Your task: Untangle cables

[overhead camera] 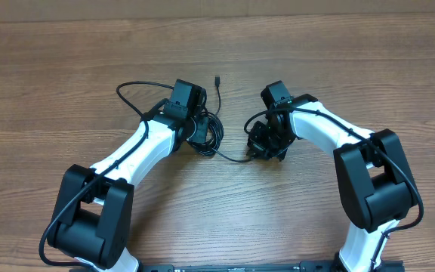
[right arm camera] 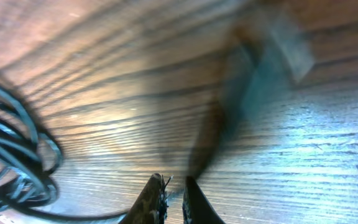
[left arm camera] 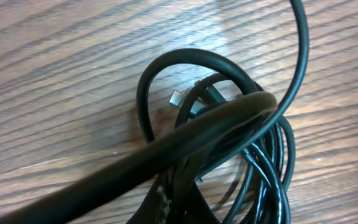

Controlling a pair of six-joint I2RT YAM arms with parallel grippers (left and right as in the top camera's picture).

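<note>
Nearest, the right fingers [right arm camera: 191,202] stand almost together with only a slim gap between the tips, and a blurred dark cord rises out of that gap. From them one strand [overhead camera: 236,158] runs across the bench [overhead camera: 51,91] to the coiled cables [overhead camera: 207,140]. The left fingers [overhead camera: 195,121] are closed directly over that bundle; whether they pinch a cord I cannot tell. Farther off, a loose plug [overhead camera: 217,78] lies beyond the bundle.

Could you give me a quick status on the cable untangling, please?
Left gripper shut on the cables. Right gripper pinching one thin strand. Bundle not yet untangled. No obstruction seen.
</note>
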